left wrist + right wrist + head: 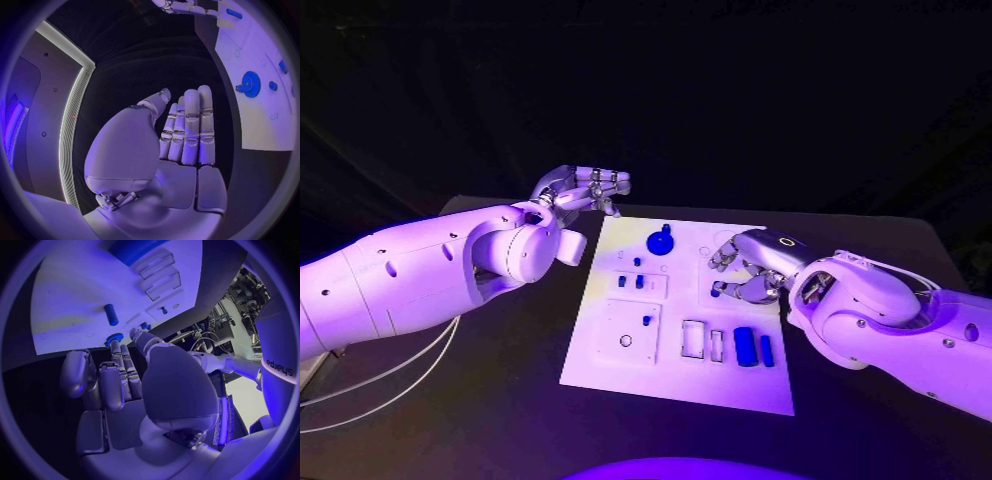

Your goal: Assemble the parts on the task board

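The white task board (678, 372) lies in the middle of the black table. A blue gear-like part (659, 241) sits near its far edge, also seen in the left wrist view (250, 82). Two small blue parts (632, 282) stand in a raised block. A short blue cylinder (715, 292) lies by my right hand (750, 265), which hovers over the board's right side with fingers bent down, holding nothing. Two larger blue parts (753, 347) rest near the right edge. My left hand (584, 188) hangs beyond the far left corner, fingers straight and together (187, 130), nothing in it.
Several empty slots (702, 340) and a small blue peg (646, 320) mark the board's near half. White cables (387, 385) trail under my left arm at the table's left. Bare black table lies in front of the board.
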`<move>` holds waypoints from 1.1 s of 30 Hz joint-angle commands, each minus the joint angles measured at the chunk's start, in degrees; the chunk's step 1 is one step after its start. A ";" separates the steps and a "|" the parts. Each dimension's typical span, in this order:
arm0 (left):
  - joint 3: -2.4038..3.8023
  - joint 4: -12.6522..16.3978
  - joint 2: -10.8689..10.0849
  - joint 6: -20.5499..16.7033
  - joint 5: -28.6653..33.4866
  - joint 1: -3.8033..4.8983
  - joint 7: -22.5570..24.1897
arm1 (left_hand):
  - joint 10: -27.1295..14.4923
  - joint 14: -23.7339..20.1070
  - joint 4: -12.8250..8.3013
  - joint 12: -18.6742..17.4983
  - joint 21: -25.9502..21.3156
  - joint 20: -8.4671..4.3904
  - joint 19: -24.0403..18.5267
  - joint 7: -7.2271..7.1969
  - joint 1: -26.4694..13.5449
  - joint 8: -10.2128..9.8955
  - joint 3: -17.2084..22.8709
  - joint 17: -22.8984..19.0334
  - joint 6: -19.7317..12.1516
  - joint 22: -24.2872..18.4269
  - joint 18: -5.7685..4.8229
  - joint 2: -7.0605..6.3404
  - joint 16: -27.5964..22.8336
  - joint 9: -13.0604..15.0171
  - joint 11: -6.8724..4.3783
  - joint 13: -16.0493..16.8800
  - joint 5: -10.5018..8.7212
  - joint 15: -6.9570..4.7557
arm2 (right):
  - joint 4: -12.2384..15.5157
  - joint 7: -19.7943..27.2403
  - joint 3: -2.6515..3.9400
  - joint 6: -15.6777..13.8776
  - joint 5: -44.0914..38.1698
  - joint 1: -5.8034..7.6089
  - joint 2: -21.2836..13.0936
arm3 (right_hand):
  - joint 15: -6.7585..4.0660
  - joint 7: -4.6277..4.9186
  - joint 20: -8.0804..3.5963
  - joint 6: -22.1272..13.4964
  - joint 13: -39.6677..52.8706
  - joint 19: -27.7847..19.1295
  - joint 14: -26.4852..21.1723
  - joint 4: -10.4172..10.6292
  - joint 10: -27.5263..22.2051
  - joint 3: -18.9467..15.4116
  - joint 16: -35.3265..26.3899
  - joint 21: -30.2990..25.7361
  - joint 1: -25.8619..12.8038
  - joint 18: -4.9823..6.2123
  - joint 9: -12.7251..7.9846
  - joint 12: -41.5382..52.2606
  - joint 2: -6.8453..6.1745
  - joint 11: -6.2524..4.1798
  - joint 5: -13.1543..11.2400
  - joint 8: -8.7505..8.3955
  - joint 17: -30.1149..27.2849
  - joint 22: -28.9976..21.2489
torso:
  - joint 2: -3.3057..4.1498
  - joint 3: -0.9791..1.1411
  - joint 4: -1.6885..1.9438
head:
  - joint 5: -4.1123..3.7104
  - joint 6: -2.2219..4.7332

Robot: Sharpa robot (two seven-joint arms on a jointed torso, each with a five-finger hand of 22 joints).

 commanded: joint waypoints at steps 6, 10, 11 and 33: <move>-0.03 0.10 0.03 1.31 0.24 0.02 0.13 | -0.53 -0.28 -0.17 0.21 -0.25 0.22 0.32 -0.07 0.31 0.27 -0.13 -0.08 -0.38 -0.08 0.77 0.57 0.02 -0.08 0.08 0.10 -0.15 0.23 | -2.06 0.60 -0.03 4.19 -0.53 -0.10 0.23 | 0.08 -0.31 -0.20 0.03 -0.13 -0.48 2.44 0.03 -0.81 -0.90 -0.36 -0.54 -0.13 0.16 -0.19 0.44 -0.26 -0.06 -0.38 0.07 -0.16 3.13 | 0.05 0.02 0.00 | -0.12 0.10; -0.04 0.10 -0.02 1.35 0.24 0.02 0.12 | -0.53 -0.28 -0.17 0.21 -0.25 0.22 0.32 -0.07 0.31 0.27 -0.13 -0.08 -0.38 -0.08 0.77 0.57 0.02 -0.08 0.08 0.10 -0.15 0.23 | -3.01 0.91 -0.06 4.76 -0.28 -0.37 0.92 | 0.07 -0.37 -0.21 -0.01 -0.14 -0.47 2.45 0.03 -0.88 -0.97 -0.34 -0.53 -0.08 0.16 -0.22 0.49 -0.23 -0.09 -0.39 0.04 -0.13 3.14 | 0.03 -0.05 0.02 | -0.19 0.01; -0.04 0.11 -0.03 1.36 0.24 0.02 0.12 | -0.53 -0.28 -0.17 0.21 -0.25 0.22 0.32 -0.07 0.31 0.27 -0.13 -0.08 -0.38 -0.08 0.77 0.57 0.02 -0.08 0.08 0.10 -0.15 0.23 | -3.28 1.01 -0.07 4.89 -0.15 -0.45 1.16 | 0.06 -0.41 -0.21 -0.03 -0.14 -0.46 2.46 0.04 -0.91 -1.00 -0.31 -0.52 -0.03 0.16 -0.24 0.53 -0.18 -0.11 -0.40 0.03 -0.09 3.15 | 0.05 -0.05 0.03 | -0.19 0.01; -0.04 0.21 -0.17 1.46 0.24 0.02 0.05 | -0.58 -0.28 -0.26 0.27 -0.28 0.21 0.38 -0.05 0.45 0.30 -0.13 -0.09 -0.42 -0.12 0.77 0.64 0.05 -0.08 0.09 0.12 -0.14 0.23 | -7.42 1.94 -0.23 5.87 0.65 -2.07 4.91 | -1.07 -1.27 -1.13 2.45 0.44 0.92 2.65 -0.20 4.21 0.69 0.01 1.43 1.72 -0.28 -0.26 4.78 2.79 -1.49 0.37 1.15 0.16 4.37 | 0.00 -0.06 0.02 | -0.01 -0.61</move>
